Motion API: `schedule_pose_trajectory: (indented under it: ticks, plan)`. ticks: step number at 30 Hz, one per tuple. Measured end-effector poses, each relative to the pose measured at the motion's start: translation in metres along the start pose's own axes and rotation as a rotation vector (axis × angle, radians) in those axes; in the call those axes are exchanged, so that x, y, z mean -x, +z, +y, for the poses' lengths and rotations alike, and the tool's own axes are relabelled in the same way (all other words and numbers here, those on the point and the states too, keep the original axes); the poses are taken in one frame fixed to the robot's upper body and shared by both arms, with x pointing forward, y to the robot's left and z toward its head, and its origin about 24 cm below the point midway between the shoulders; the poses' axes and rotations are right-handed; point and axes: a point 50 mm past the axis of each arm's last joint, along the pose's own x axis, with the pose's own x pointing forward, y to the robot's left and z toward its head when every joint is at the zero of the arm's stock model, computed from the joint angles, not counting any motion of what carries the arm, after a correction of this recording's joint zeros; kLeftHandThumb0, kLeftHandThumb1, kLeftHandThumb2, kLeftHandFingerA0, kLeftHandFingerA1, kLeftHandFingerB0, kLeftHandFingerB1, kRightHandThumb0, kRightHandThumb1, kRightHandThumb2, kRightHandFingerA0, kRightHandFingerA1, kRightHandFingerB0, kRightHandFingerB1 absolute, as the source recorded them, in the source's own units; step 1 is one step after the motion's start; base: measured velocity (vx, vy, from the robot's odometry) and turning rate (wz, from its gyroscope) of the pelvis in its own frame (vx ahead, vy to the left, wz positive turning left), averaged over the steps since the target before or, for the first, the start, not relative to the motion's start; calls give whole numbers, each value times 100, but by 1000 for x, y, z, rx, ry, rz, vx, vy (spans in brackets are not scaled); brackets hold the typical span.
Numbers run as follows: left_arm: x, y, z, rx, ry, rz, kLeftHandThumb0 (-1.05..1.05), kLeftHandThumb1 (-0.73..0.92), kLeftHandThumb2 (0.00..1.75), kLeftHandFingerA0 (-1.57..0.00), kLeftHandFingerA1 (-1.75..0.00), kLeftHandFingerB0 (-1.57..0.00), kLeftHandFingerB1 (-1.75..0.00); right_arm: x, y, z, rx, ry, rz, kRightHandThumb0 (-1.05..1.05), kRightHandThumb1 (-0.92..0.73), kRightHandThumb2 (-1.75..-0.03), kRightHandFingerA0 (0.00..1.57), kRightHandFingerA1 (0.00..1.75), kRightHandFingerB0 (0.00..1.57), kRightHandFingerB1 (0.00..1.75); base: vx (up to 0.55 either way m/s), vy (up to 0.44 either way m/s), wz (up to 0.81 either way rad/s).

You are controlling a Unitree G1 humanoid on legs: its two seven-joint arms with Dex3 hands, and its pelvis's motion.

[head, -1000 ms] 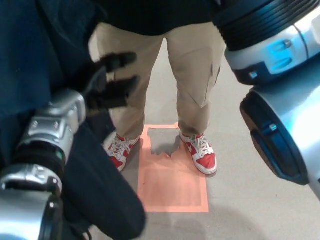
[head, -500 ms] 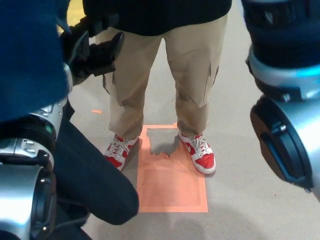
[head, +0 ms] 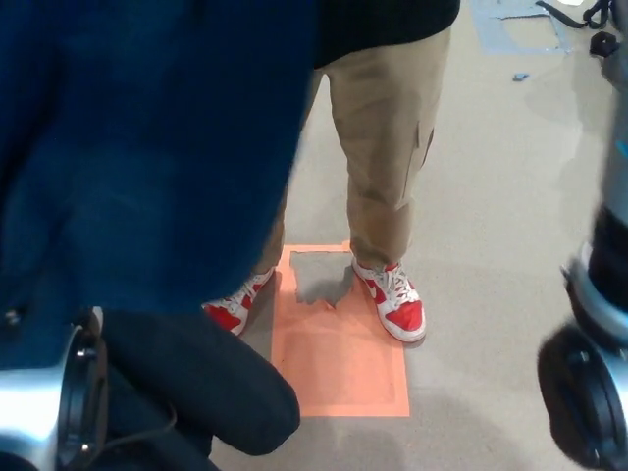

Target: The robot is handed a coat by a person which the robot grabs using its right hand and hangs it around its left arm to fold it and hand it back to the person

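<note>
Over the left arm (head: 37, 414), the coat (head: 147, 147) hangs draped, its length running downward, in front of the person (head: 385, 147). Neither hand shows, so you cannot tell how the fingers stand. The right arm (head: 589, 392) sits well apart from the coat.

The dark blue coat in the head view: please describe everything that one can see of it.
The dark blue coat fills the upper left of the picture as a broad, soft, matte cloth surface, blurred, with no buttons or seams to be made out. It hangs close before the camera and hides most of one leg of the person's beige trousers. Below it, a darker, nearly black rounded fold bulges beside the robot's silver left arm joint; contact cannot be told. No hand shows on it.
</note>
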Motion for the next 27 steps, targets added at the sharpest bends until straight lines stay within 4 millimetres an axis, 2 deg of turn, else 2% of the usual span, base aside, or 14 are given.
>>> schedule_pose_trajectory:
  ticks: [1,2,3,4,5,9,13,14,18,20,21,22,23,27]
  plan:
    - [1,0,2,-1,5,0,-37,46,102,0,-49,0,-48,13,-8,-7,-8,-28,36,-33,-88,-68,127,74,118,78,0,0,0]
    - [1,1,3,-3,9,0,-73,56,92,-12,-47,0,-38,22,-14,-12,-14,-49,62,-33,-87,-68,127,74,117,77,0,0,0]
    - [1,1,5,-4,12,0,-75,57,92,-5,-43,0,-35,32,-20,-18,-19,-72,94,-32,-86,-67,125,72,115,77,0,0,0]
    - [2,1,6,-4,14,0,-75,57,92,-5,-43,0,-35,37,-23,-21,-22,-85,111,-32,-86,-67,125,72,115,77,0,0,0]
    - [2,1,8,-5,19,0,-76,58,92,-4,-43,-1,-34,53,-32,-29,-27,-121,161,-33,-86,-68,124,69,115,77,0,0,0]
    - [3,1,11,2,29,0,-72,55,91,-12,-46,0,-38,95,-54,-50,-55,-221,296,-32,-88,-67,123,73,114,84,0,0,0]
    - [4,0,13,10,36,2,-70,55,90,-6,-44,0,-38,134,-68,-68,-85,-324,402,-33,-85,-69,126,79,120,89,0,0,0]
    - [5,0,14,12,39,2,-36,46,101,0,-49,0,-48,142,-71,-72,-91,-347,426,-30,-86,-65,123,85,112,90,0,0,0]
    - [10,-1,27,12,72,2,-37,45,102,0,-49,0,-48,196,-98,-89,-156,-496,586,-34,-82,-66,125,81,116,91,0,0,0]
    - [13,-2,33,10,84,4,-37,44,101,0,-49,0,-48,222,-111,-94,-192,-580,665,-31,-84,-66,125,89,114,92,0,0,0]
    - [14,-3,34,8,87,4,-37,43,100,0,-49,0,-48,233,-117,-96,-210,-616,700,-29,-69,-107,116,101,108,100,0,0,0]
    - [14,-3,36,7,89,4,-37,43,100,0,-49,0,-48,242,-122,-96,-224,-642,726,-29,-69,-107,116,101,108,100,0,0,0]
    - [15,-4,37,7,91,5,-37,44,101,0,-49,0,-48,250,-127,-96,-235,-665,753,-29,-85,-66,127,87,112,92,0,0,0]
    - [17,-9,39,11,92,11,-37,45,101,0,-49,0,-48,283,-149,-90,-282,-716,893,-36,-77,-65,126,73,118,85,0,0,0]
